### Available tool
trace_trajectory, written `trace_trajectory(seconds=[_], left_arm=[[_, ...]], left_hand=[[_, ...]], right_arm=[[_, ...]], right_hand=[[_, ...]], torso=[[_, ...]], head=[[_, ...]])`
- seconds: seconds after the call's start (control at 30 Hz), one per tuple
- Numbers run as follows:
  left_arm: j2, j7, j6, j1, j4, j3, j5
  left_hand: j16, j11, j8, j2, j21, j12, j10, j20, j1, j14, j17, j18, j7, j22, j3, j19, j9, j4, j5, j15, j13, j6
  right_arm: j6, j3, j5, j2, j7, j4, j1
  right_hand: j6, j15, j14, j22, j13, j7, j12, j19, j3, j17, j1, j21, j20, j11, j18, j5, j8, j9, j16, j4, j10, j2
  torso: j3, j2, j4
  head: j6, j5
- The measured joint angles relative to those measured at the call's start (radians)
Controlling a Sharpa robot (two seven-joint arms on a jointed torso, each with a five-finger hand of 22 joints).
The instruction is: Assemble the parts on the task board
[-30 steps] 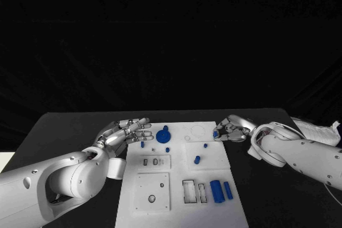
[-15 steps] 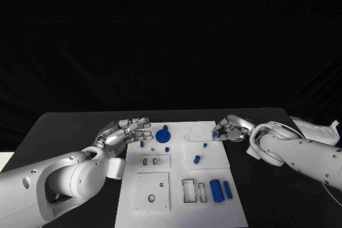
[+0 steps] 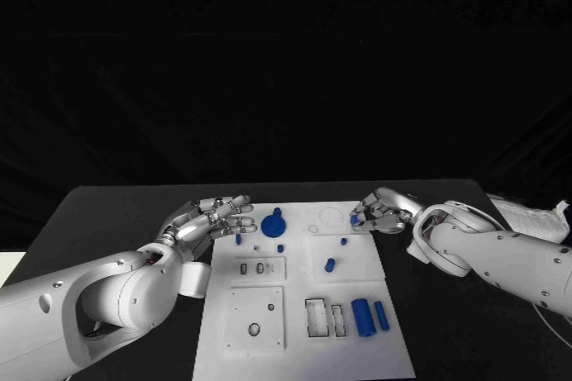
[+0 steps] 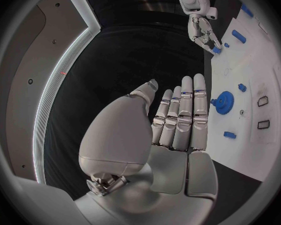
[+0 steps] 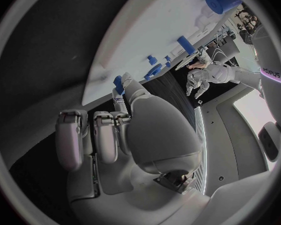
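The white task board (image 3: 298, 294) lies mid-table, with a blue gear (image 3: 274, 226) standing near its far left corner. My right hand (image 3: 383, 213) hovers at the board's far right edge and pinches a small blue part (image 3: 356, 221) in its fingertips; the same part (image 4: 214, 49) shows in the left wrist view and again (image 5: 118, 83) in the right wrist view. My left hand (image 3: 215, 218) is flat and open beside the board's far left edge, holding nothing, its fingers (image 4: 181, 116) stretched toward the gear (image 4: 224, 103).
Several small blue pegs (image 3: 280, 249) stand behind the inset plates. A short blue piece (image 3: 329, 266) lies mid-board. Two blue blocks (image 3: 362, 319) sit beside rectangular slots (image 3: 316, 319) at the near right. Black table (image 3: 107, 224) surrounds the board.
My right hand has shifted slightly left and away over the board's far right edge, carrying the small blue part. The left hand has stayed put.
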State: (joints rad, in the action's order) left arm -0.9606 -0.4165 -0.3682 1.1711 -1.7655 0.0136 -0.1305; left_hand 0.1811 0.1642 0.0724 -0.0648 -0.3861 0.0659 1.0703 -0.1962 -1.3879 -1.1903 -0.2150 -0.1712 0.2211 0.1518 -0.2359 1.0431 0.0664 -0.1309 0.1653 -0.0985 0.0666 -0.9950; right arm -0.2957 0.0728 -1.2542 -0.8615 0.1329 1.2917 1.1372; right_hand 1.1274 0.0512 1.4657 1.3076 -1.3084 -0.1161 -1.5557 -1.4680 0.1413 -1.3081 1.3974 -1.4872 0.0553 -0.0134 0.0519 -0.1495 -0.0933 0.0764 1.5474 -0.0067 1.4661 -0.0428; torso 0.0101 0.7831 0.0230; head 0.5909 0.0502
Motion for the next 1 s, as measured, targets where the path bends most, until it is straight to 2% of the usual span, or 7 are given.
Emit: trace_trajectory(seconds=[0.1, 0.27, 0.47, 0.7, 0.87, 1.0], left_arm=[[0.0, 0.0, 0.0, 0.0, 0.002, 0.0, 0.0], [0.001, 0.003, 0.003, 0.0, 0.016, 0.0, -0.001], [0.009, 0.005, 0.006, 0.0, 0.033, 0.0, -0.005], [0.016, 0.006, 0.009, 0.0, 0.047, 0.0, -0.011], [0.018, 0.006, 0.009, 0.0, 0.058, 0.0, -0.015], [0.019, 0.005, 0.009, 0.0, 0.063, 0.0, -0.018]], left_hand=[[0.0, 0.0, 0.0, 0.0, 0.0, 0.0, 0.0, 0.0, 0.0, 0.0, 0.0, 0.0, 0.0, 0.0, 0.0, 0.0, 0.0, 0.0, 0.0, 0.0, 0.0, 0.0], [-0.004, 0.0, 0.0, 0.0, 0.0, 0.0, 0.0, 0.0, 0.0, 0.0, 0.0, 0.0, 0.0, 0.0, 0.0, 0.0, 0.0, 0.0, 0.0, 0.0, 0.0, 0.0], [-0.004, 0.0, 0.0, 0.0, 0.0, 0.0, 0.0, 0.002, 0.0, 0.0, 0.0, 0.0, 0.0, 0.0, 0.0, -0.002, 0.0, 0.0, 0.0, 0.0, 0.0, 0.0], [-0.004, 0.0, 0.0, 0.0, 0.0, 0.0, 0.0, 0.004, 0.0, 0.0, -0.001, 0.0, 0.0, -0.001, 0.0, -0.004, 0.0, 0.0, 0.0, 0.0, 0.0, 0.0], [-0.004, 0.0, 0.0, 0.0, 0.0, 0.0, 0.0, 0.004, 0.0, 0.0, -0.001, 0.0, 0.0, -0.001, 0.0, -0.004, 0.0, 0.0, 0.0, 0.0, 0.0, 0.0], [-0.004, 0.0, 0.0, 0.0, 0.0, 0.0, 0.0, 0.004, 0.0, 0.0, -0.001, 0.0, 0.0, -0.001, 0.0, -0.004, 0.0, 0.0, 0.0, 0.0, 0.0, 0.0]], right_arm=[[-0.024, 0.002, -0.003, -0.001, -0.006, 0.039, 0.006], [-0.065, 0.005, -0.028, 0.008, -0.026, 0.108, 0.017], [-0.087, 0.005, -0.078, 0.063, -0.064, 0.15, 0.018], [-0.081, -0.003, -0.15, 0.135, -0.109, 0.176, -0.004], [-0.063, -0.016, -0.2, 0.183, -0.139, 0.182, -0.031], [-0.046, -0.021, -0.229, 0.212, -0.157, 0.178, -0.047]], right_hand=[[0.0, 0.005, 0.0, 0.0, 0.0, 0.0, 0.0, 0.002, 0.003, 0.0, -0.011, 0.0, -0.002, 0.0, 0.0, -0.012, 0.0, 0.0, 0.0, 0.0, 0.0, -0.011], [0.0, 0.006, 0.001, 0.0, 0.0, 0.0, 0.0, 0.003, 0.006, 0.0, -0.017, 0.0, -0.004, 0.0, 0.0, -0.015, 0.0, 0.0, 0.0, -0.003, 0.0, -0.017], [0.0, 0.006, 0.001, 0.0, 0.0, 0.0, 0.0, 0.003, 0.006, 0.0, -0.018, 0.0, -0.004, 0.0, 0.0, -0.015, 0.001, 0.0, 0.0, -0.003, 0.0, -0.018], [0.0, 0.006, 0.001, 0.0, 0.0, 0.0, 0.0, 0.004, 0.007, 0.0, -0.033, 0.0, -0.003, 0.0, 0.0, -0.015, 0.001, 0.0, 0.0, -0.005, 0.0, -0.019], [0.0, 0.006, 0.001, 0.0, 0.0, 0.0, 0.004, 0.004, 0.009, 0.0, -0.037, 0.0, -0.003, 0.0, 0.001, -0.015, 0.002, 0.0, 0.0, -0.006, 0.0, -0.02], [0.0, 0.006, 0.001, 0.0, 0.0, 0.0, 0.004, 0.004, 0.009, 0.0, -0.04, 0.0, -0.003, 0.0, 0.001, -0.015, 0.006, 0.0, 0.0, -0.006, 0.0, -0.02]], torso=[[0.0008, 0.0, 0.0], [0.0014, -0.002, -0.0002], [0.0039, -0.008, 0.0015], [0.0081, -0.018, 0.0072], [0.0109, -0.023, 0.0112], [0.0135, -0.025, 0.0131]], head=[[0.0, -0.003], [0.001, -0.009], [0.01, -0.025], [0.032, -0.053], [0.044, -0.065], [0.052, -0.072]])
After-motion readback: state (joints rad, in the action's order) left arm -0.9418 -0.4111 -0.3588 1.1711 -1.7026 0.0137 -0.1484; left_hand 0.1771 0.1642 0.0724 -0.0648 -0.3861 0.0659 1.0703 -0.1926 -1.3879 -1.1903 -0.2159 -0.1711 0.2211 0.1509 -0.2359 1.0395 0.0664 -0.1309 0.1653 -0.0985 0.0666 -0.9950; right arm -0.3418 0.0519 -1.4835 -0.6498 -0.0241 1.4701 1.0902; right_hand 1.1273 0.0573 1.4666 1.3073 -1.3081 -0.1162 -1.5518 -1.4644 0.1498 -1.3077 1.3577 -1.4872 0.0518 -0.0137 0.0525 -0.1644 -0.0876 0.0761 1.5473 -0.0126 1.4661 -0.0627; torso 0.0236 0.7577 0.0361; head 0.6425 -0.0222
